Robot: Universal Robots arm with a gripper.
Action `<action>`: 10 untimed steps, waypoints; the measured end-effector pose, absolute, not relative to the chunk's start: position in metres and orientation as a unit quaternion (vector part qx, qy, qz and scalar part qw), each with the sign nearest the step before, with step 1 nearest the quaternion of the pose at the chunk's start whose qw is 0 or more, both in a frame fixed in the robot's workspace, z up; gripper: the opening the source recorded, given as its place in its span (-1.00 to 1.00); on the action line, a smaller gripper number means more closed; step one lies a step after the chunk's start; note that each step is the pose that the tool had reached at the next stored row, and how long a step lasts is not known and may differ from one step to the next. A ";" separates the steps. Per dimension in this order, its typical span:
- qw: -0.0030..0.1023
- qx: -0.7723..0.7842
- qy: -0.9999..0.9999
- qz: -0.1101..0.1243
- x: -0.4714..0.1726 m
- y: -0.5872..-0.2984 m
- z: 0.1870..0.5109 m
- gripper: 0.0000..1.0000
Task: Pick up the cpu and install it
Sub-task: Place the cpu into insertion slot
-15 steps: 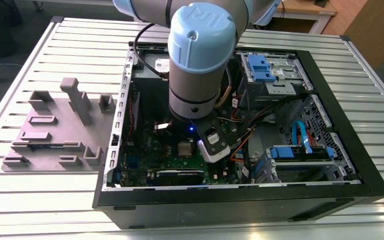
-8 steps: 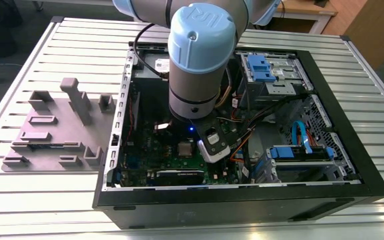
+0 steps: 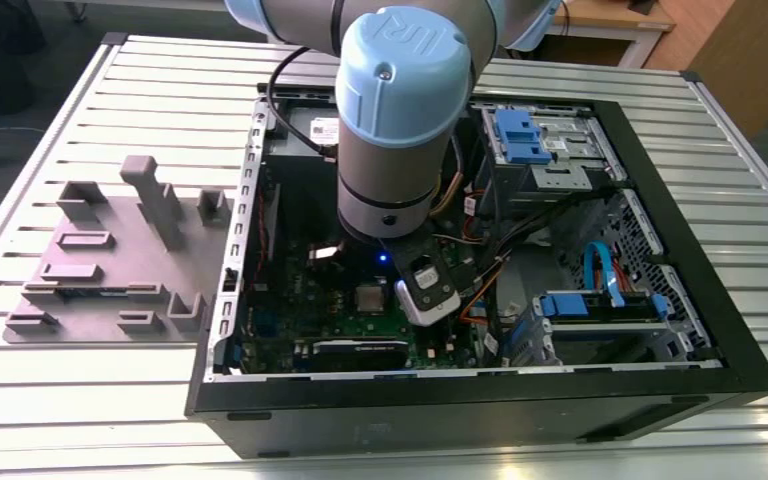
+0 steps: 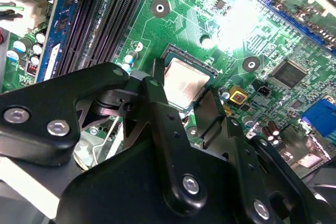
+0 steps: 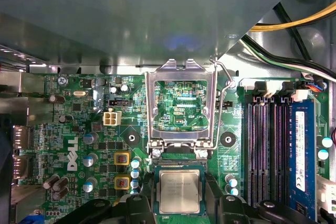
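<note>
We are late in the task: the pick-up is done and the cpu is already at the socket on the green motherboard, inside the open computer case that lies on the slatted table. In both wrist views the pale metal top of the chip lies square within the socket's dark border and level with the board. We cannot tell whether it is fully seated or sits a hair above the contacts. The gripper is clenched on the cpu, with one black finger against one edge and its partner against the opposite edge, so the chip has not been let go. The arm reaches straight down into the case in the exterior view. As for what is left, the first wrist view shows the metal retention frame tipped up and open, just beyond the socket, with the board showing through its window. Its wire lever stands unlatched beside it. We judge the placing nearly complete, while the release and the locking of the frame over the chip are not yet done.
</note>
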State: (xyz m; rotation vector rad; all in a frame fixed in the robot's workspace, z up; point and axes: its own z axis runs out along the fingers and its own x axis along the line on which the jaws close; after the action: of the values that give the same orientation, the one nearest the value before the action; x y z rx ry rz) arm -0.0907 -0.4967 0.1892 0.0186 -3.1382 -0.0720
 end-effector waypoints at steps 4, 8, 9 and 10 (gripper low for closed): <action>0.001 0.006 -1.000 -0.023 -0.091 -0.497 0.189 -0.06; 0.001 0.006 -1.000 -0.023 -0.091 -0.497 0.189 -0.06; 0.001 0.006 -1.000 -0.023 -0.091 -0.497 0.189 -0.06; 0.001 0.006 -1.000 -0.023 -0.091 -0.497 0.189 -0.06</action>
State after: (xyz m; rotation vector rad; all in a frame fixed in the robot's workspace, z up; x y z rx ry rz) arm -0.0907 -0.4967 0.1887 0.0185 -3.1382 -0.0719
